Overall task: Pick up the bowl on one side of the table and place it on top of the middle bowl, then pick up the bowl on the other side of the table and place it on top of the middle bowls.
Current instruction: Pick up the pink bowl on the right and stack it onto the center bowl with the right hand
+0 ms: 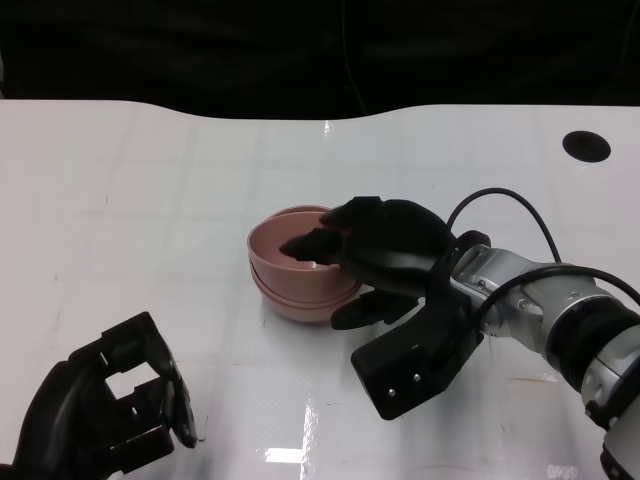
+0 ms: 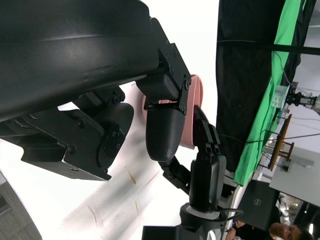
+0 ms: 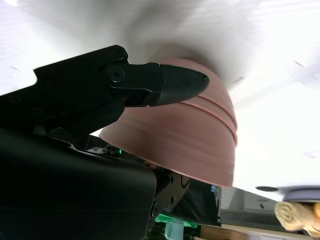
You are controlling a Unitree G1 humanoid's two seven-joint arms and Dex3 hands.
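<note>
This looks like a robotics lab or recording studio rather than a home. Beyond the left hand's fingers (image 2: 165, 130), past the edge of the glossy white table (image 1: 150, 180), hang a black curtain (image 2: 240, 75) and a green screen (image 2: 280, 75), with a Dell-marked black case (image 2: 257, 200) and a person (image 2: 280, 231) beside them. A round black port (image 1: 586, 146) is set in the tabletop, well beyond the right hand's fingers (image 1: 310, 243).

Glossy white table (image 1: 150, 190), light glare on its near part; round black hole (image 1: 586, 146) at far right. Black curtain (image 1: 300, 50) behind. Green backdrop (image 2: 280, 75) in left wrist view.
</note>
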